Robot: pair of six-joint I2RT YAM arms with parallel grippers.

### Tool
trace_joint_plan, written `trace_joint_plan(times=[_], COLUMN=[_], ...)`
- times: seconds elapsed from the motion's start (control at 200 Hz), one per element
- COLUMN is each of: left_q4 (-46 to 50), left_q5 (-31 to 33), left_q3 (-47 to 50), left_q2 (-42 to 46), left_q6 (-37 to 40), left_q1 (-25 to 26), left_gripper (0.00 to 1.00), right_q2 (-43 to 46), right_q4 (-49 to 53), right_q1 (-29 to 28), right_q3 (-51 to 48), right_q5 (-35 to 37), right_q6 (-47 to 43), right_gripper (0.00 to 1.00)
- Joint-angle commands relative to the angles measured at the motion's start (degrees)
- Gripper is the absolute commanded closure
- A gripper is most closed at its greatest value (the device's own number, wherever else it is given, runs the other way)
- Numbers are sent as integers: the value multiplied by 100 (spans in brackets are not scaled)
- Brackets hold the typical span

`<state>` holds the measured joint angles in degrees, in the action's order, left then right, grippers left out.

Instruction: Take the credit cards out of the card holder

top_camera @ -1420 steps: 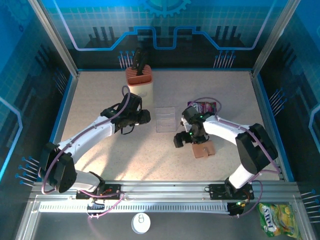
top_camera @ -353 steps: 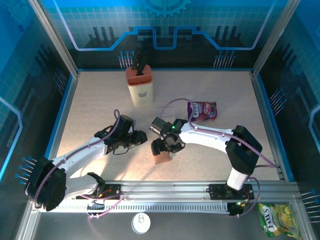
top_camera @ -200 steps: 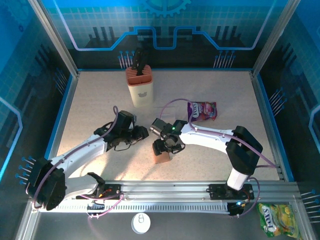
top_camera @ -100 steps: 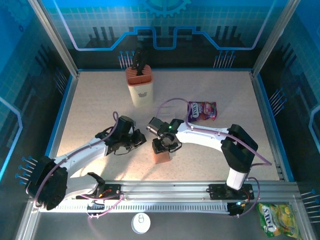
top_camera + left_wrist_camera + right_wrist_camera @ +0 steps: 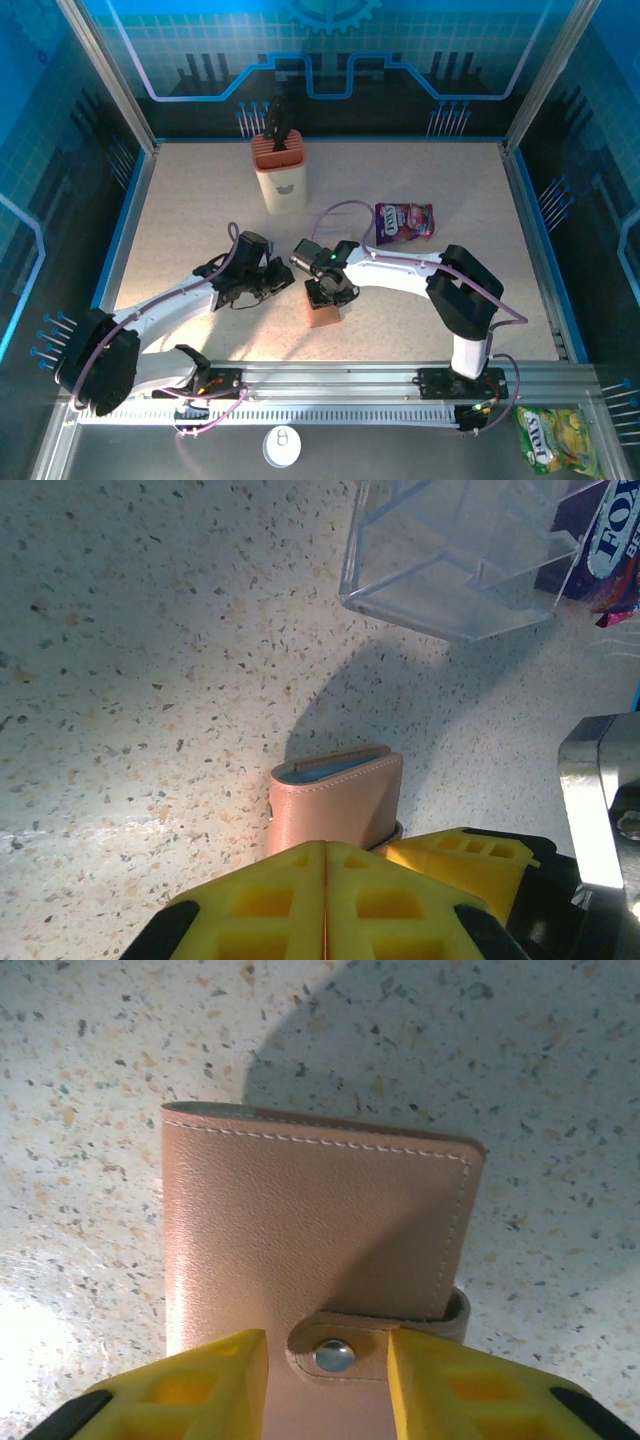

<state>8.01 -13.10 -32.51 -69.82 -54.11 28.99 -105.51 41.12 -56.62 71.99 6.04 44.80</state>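
The card holder (image 5: 323, 313) is a tan-brown leather wallet, lying folded shut on the speckled table near the front middle. Its snap strap (image 5: 352, 1353) is fastened. In the left wrist view a grey-blue edge lines the top of the card holder (image 5: 335, 800); the credit cards are hidden inside. My right gripper (image 5: 326, 296) hangs over the card holder (image 5: 310, 1230). The right gripper (image 5: 327, 1370) is partly open, one yellow finger on each side of the snap. My left gripper (image 5: 325, 880) is shut with nothing in it, just left of the wallet. The left gripper (image 5: 281, 283) nearly touches it.
A clear plastic box (image 5: 450, 550) lies just beyond the wallet, with a purple snack packet (image 5: 403, 220) to its right. A knife block (image 5: 281, 170) stands at the back. A yellow-green packet (image 5: 550, 438) and a white disc (image 5: 281, 446) lie off the table in front.
The left gripper's fingers have closed together and drawn back slightly. The right gripper's jaws have narrowed around the snap strap, and its arm has shifted a little left. The card holder has moved left.
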Motion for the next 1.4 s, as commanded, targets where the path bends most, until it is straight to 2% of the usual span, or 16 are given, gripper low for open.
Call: trace_joint_plan(times=[0.0, 0.505, 1.081, 1.396], left_q4=[-206, -292, -634, -749], left_q5=[-199, -540, -710, -970], left_q3=[139, 169, 364, 147], left_q2=[21, -159, -450, -910], left_q6=[-100, -162, -469, -454], left_q1=[4, 17, 322, 461], left_gripper=[93, 93, 94, 96], right_q2=[91, -242, 90, 309], right_q4=[339, 22, -1035, -1278], right_q1=[-86, -55, 305, 371], right_q3=[-31, -110, -1005, -1204], right_q5=[138, -226, -1069, -1213], right_q6=[34, 28, 264, 371], right_gripper=[63, 64, 88, 88])
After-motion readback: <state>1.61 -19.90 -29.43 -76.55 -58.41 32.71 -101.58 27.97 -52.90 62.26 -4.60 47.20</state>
